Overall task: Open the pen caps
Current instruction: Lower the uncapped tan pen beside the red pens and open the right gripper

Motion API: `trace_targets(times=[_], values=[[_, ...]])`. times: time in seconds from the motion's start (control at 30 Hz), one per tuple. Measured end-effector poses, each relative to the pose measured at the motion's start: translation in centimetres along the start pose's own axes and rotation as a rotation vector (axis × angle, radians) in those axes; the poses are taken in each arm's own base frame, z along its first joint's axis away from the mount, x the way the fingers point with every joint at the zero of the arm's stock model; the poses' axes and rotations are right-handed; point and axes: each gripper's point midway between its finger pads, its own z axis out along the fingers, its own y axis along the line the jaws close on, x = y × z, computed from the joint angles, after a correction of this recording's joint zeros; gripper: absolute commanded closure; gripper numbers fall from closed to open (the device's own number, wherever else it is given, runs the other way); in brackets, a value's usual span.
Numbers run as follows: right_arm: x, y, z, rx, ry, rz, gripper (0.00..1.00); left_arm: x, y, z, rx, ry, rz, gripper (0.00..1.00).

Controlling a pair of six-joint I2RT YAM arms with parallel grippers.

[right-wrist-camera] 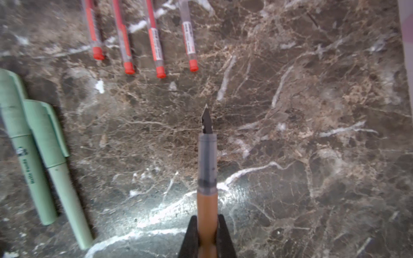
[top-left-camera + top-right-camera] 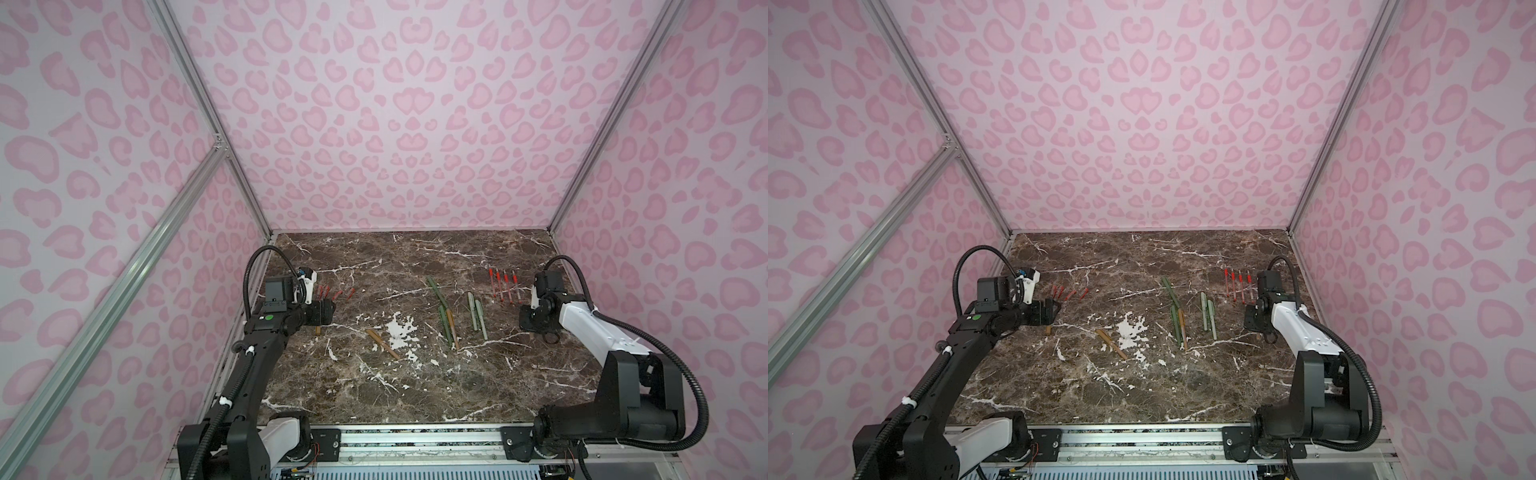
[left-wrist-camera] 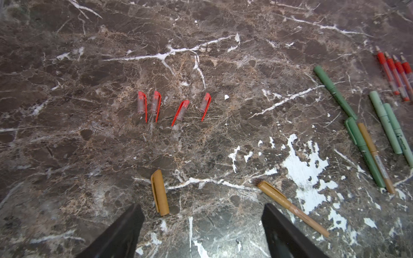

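A loose tan cap (image 3: 159, 193) lies flat on the marble beside one finger of my left gripper (image 3: 202, 210), which is open with nothing between its fingers. In both top views this gripper (image 2: 328, 311) hovers low at the left, just behind that cap (image 2: 318, 331). Several red caps (image 3: 176, 107) lie in a row beyond it. My right gripper (image 1: 207, 223) is shut on an uncapped tan pen body (image 1: 206, 156), its black nib pointing away over the table. A capped tan pen (image 3: 290, 206) lies close to the left gripper's other finger.
Several uncapped red pen bodies (image 1: 154, 44) lie side by side at the back right. Two capped pale green pens (image 1: 33, 156), two dark green pens (image 3: 335, 96) and another tan pen (image 3: 375, 156) lie mid-table. Pink patterned walls (image 2: 415, 124) enclose three sides.
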Motion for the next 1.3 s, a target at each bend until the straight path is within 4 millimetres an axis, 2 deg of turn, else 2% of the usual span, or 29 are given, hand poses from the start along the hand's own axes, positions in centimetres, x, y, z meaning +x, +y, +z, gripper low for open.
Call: trace_targets(times=[0.2, 0.4, 0.7, 1.03, 1.3], values=[[0.5, -0.3, 2.2, 0.039, 0.074, -0.016, 0.97, -1.3, -0.3, -0.8, 0.022, -0.06, -0.011, 0.05], [0.9, -0.4, 3.4, 0.053, 0.113, -0.024, 0.92, -1.8, -0.6, -1.1, 0.03, -0.076, -0.012, 0.04], [0.9, -0.5, 4.3, 0.075, 0.15, -0.032, 0.77, -2.1, -0.6, -1.3, 0.033, -0.082, -0.013, 0.03], [0.9, -0.8, 3.8, 0.085, 0.136, -0.029, 0.68, -2.4, -0.4, -1.6, 0.028, -0.089, -0.027, 0.01], [-0.7, -0.2, -0.2, 0.054, 0.007, -0.028, 0.62, -2.5, -0.3, -1.6, 0.025, -0.09, -0.034, 0.0]])
